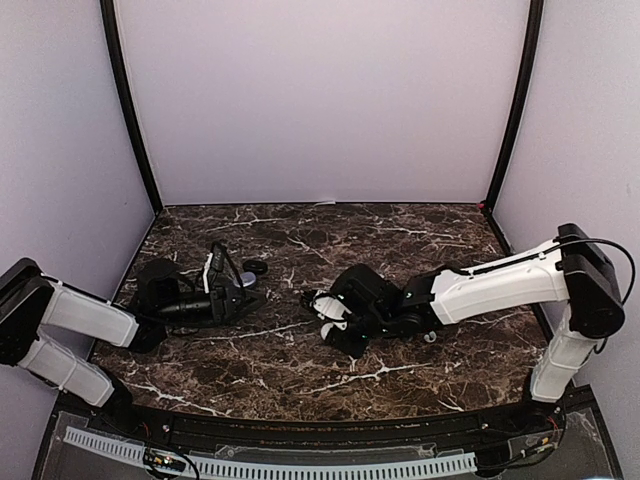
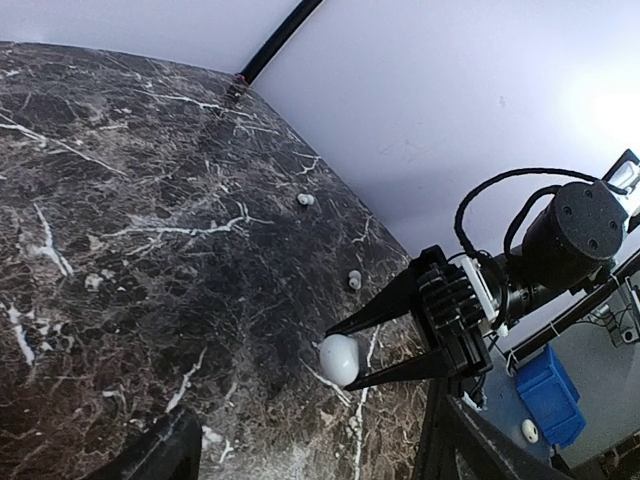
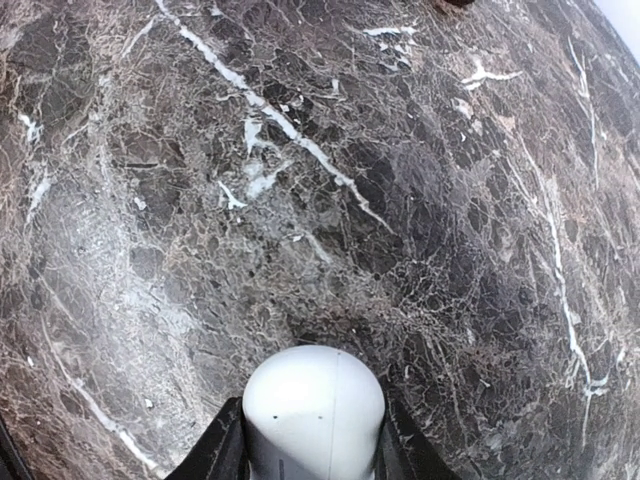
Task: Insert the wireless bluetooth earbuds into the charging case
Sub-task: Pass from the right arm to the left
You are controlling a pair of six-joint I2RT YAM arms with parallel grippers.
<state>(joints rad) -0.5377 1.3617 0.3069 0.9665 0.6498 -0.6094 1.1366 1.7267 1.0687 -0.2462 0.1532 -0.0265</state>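
My left gripper [image 1: 250, 293] stands wide open at the bottom of its wrist view, nothing between the fingers. Past it, lower centre, my right gripper [image 2: 337, 357] clamps the white charging case [image 3: 313, 410]. Beyond, mid-frame, a white earbud [image 2: 354, 280] lies on the marble table [image 2: 120, 200], a second earbud [image 2: 305, 199] higher up

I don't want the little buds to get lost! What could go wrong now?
1. The right gripper pinches the smooth, round white case only at its fingertips, so it might slip out.
2. Two tiny white earbuds lie loose on the table; a bump could roll them away.
3. The case looks closed, so the buds may not go in yet.
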